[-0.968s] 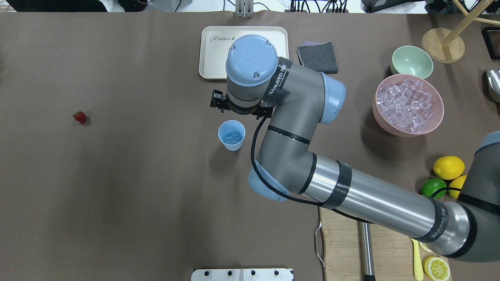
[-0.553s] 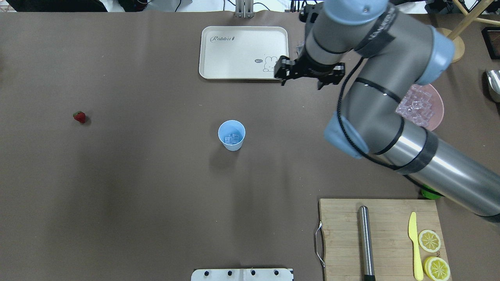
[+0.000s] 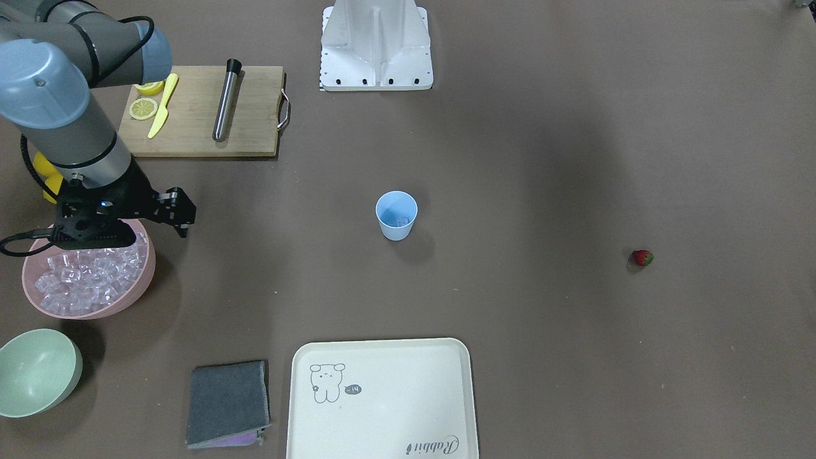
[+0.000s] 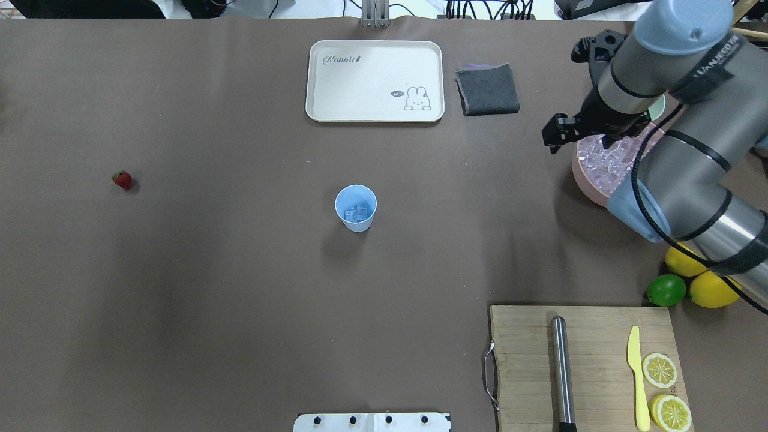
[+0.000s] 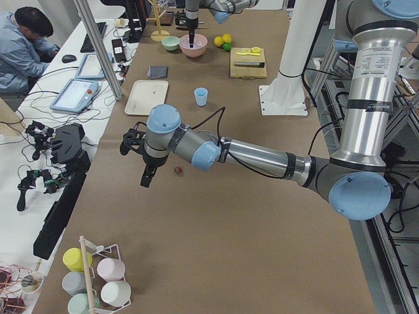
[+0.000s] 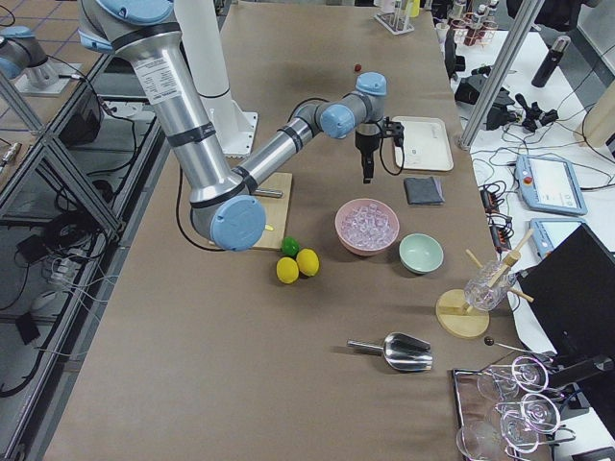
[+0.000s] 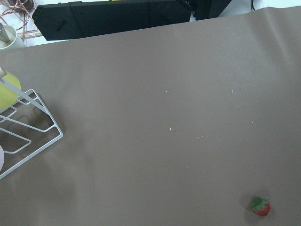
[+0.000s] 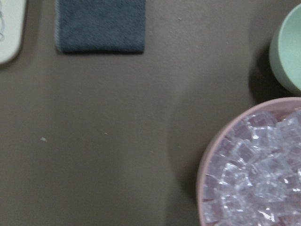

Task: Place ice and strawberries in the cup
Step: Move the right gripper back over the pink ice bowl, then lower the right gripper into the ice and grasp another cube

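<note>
The light-blue cup stands upright mid-table with a few ice cubes in it; it also shows in the front view. The pink bowl holds many ice cubes. My right gripper hangs over that bowl's edge; its fingertips are hidden, so I cannot tell whether it is open or shut. The strawberry lies alone on the table far left. My left gripper hovers near the strawberry and shows only in the exterior left view; I cannot tell its state.
A cream tray and a grey cloth lie at the far edge. A pale green bowl sits beside the pink bowl. A cutting board with rod, knife and lemon slices, plus a lime and lemons, are near right.
My right arm has swung from beside the cup to the right, past the tray, and now hangs over the pink bowl. The cup and strawberry have not moved.
</note>
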Robot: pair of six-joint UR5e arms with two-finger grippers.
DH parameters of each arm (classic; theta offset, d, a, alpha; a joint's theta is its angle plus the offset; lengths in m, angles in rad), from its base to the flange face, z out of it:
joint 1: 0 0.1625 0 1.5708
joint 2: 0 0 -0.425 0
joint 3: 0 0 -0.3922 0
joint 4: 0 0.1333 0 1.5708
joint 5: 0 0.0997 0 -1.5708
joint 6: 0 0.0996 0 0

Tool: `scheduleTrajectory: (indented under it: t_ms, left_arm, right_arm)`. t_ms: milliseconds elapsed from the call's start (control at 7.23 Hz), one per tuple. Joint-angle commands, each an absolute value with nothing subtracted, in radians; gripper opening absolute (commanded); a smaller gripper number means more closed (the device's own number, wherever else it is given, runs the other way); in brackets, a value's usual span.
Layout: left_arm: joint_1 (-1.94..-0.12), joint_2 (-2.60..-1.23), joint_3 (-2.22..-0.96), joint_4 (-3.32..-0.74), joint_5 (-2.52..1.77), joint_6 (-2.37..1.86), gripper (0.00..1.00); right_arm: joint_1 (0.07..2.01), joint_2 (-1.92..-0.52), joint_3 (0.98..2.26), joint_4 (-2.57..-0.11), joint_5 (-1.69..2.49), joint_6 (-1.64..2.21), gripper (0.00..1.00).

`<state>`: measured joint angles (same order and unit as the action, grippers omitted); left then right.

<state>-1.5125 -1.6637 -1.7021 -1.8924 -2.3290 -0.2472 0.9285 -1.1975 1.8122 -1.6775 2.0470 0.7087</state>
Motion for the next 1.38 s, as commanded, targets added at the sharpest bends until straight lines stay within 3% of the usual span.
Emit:
scheduleTrajectory:
  t_ms: [0, 553, 968, 1244]
  left_arm:
    - [-1.513, -1.663, -1.703, -1.893, -2.329, -0.247, 0.98]
    - [-1.513, -1.661, -1.703, -1.893, -2.326, -0.245, 0.98]
    - [-1.512, -1.661, -1.703, -1.893, -2.326, -0.245, 0.98]
    - [-1.511, -1.664, -1.698, -1.893, -2.324, -0.244, 0.98]
  right_arm:
    - [0.971, -1.349, 1.825, -1.677, 2.040, 0.496, 0.96]
    - [0.969, -1.384, 1.792, -1.675, 2.014, 0.407, 0.94]
    - [0.956, -1.292, 1.729, -1.675, 2.017, 0.408, 0.91]
    - [0.956, -1.311, 1.703, -1.646, 2.014, 0.388, 0.91]
